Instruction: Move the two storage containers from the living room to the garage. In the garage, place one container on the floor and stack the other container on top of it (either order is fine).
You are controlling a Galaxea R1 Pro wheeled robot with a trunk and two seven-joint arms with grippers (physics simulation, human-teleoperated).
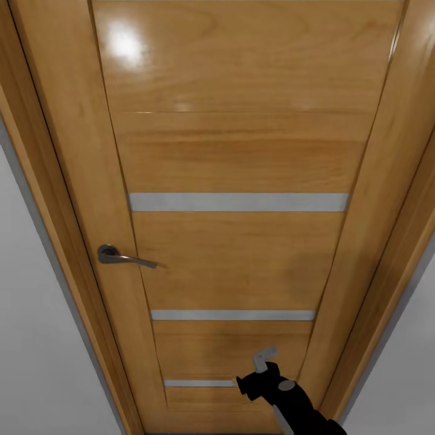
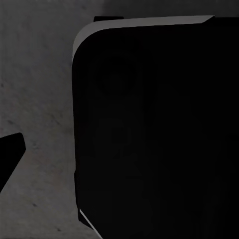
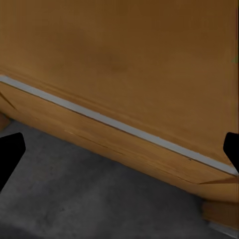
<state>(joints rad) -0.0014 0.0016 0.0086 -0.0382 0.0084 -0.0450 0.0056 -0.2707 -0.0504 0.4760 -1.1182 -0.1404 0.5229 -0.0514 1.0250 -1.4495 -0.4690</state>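
Note:
The two storage containers are out of view. An orange-brown wooden door [image 1: 241,151] of the garage stands shut right in front of me. My right gripper [image 1: 264,357] reaches toward the door's lower panel, near a silver inlay strip. In the right wrist view that gripper [image 3: 119,149] is open and empty, with its fingertips [image 3: 10,154] at the picture's two sides; the door's bottom edge and the dark grey concrete floor [image 3: 74,199] lie ahead of it. My left gripper [image 2: 119,154] hangs over the floor [image 2: 35,89] beside my own black body [image 2: 159,129], one fingertip [image 2: 10,154] showing wide apart.
A grey lever handle [image 1: 124,258] sits on the door's left side at mid height. White walls [image 1: 36,362] flank the wooden frame [image 1: 66,181] on both sides. The door blocks the way forward.

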